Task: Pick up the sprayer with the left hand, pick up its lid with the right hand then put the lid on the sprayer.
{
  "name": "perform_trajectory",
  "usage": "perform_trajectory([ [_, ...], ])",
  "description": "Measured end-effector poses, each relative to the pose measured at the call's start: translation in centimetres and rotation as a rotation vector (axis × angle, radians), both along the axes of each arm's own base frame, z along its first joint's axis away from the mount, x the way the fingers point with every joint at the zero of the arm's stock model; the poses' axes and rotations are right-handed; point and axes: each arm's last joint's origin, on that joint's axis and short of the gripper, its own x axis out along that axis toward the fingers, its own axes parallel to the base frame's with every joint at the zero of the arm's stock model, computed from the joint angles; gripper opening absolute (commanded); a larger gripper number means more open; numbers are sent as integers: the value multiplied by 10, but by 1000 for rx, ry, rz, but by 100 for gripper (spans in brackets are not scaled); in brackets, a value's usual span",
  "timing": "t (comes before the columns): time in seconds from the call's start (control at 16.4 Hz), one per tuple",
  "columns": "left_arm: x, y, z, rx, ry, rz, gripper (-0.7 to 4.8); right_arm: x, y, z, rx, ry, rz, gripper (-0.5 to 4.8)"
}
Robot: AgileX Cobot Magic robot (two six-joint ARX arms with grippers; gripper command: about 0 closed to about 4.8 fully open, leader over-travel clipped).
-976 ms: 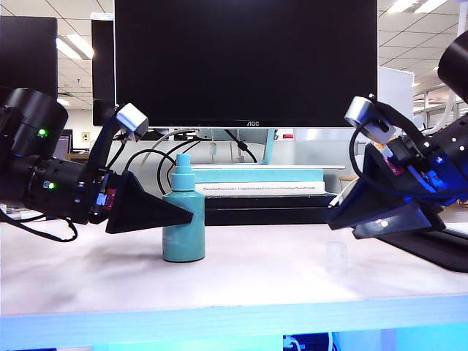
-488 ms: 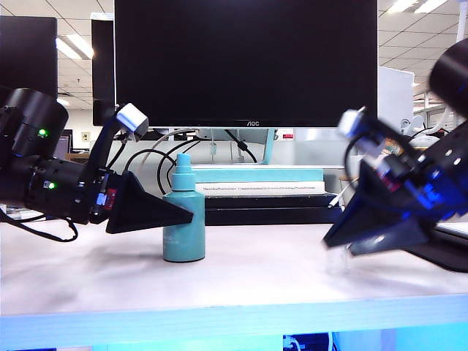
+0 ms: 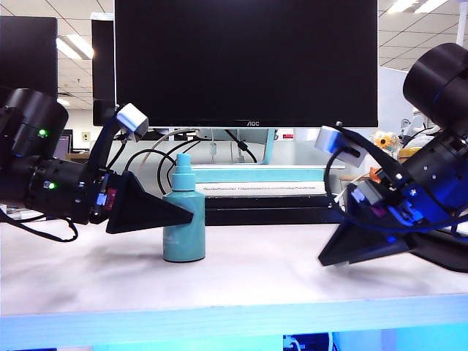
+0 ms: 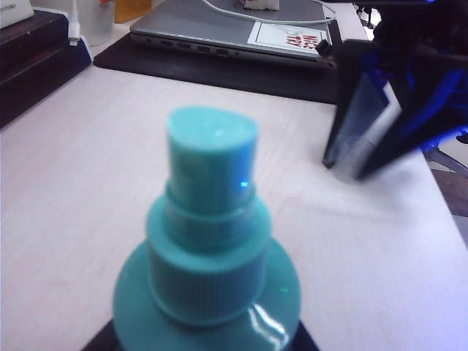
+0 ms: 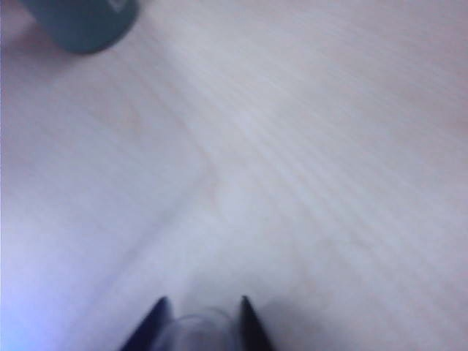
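Right gripper (image 5: 200, 311) low over the table (image 3: 263, 278), fingertips down and narrowed around the lid (image 5: 201, 325); clear rim between the two tips, one tip at each side. Contact not certain: blurred view, so cannot tell whether gripped or merely bracketed. Lid hidden behind the jaws in the exterior view.

For a good pick-up: finish the squeeze gently, since a thin clear cap probably slips or pops out under a hard pinch. Keep the tips level across the rim and lift straight up before any swing toward the sprayer (image 3: 183, 216). Keep the open end facing down for the capping.

Sprayer well away from the right gripper, across the table, seen only as a dark teal base (image 5: 80, 25) at the far edge of the right wrist view.

Left gripper (image 3: 183, 213) level, partly closed on the sprayer's body, jaws on either side at mid-height; nozzle (image 4: 212, 157) upright just above them. Bottle base apparently on the table, not yet lifted. Best held steady and vertical so the nozzle offers a fixed target.
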Motion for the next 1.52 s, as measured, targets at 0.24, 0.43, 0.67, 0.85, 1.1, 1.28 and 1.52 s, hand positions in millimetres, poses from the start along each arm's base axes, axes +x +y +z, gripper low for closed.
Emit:
perform_trajectory([
  [0.24,0,0,0,0,0,0,154,3,1,3,7,-46,-10,102],
  [0.43,0,0,-1,0,1,-1,154,8,3,8,29,-83,-16,102],
  [0.67,0,0,-1,0,3,-2,154,32,13,42,104,-154,-37,102],
  [0.85,-1,-2,-2,2,19,-13,154,52,23,79,150,-187,-2,103],
  [1.1,-2,-4,-2,1,22,-23,155,64,38,122,192,-220,57,103],
  [1.28,-2,-4,-2,-4,25,-34,154,60,57,139,221,-211,142,103],
  [1.52,-5,-4,-3,-29,57,-94,154,52,79,134,235,-169,227,103],
])
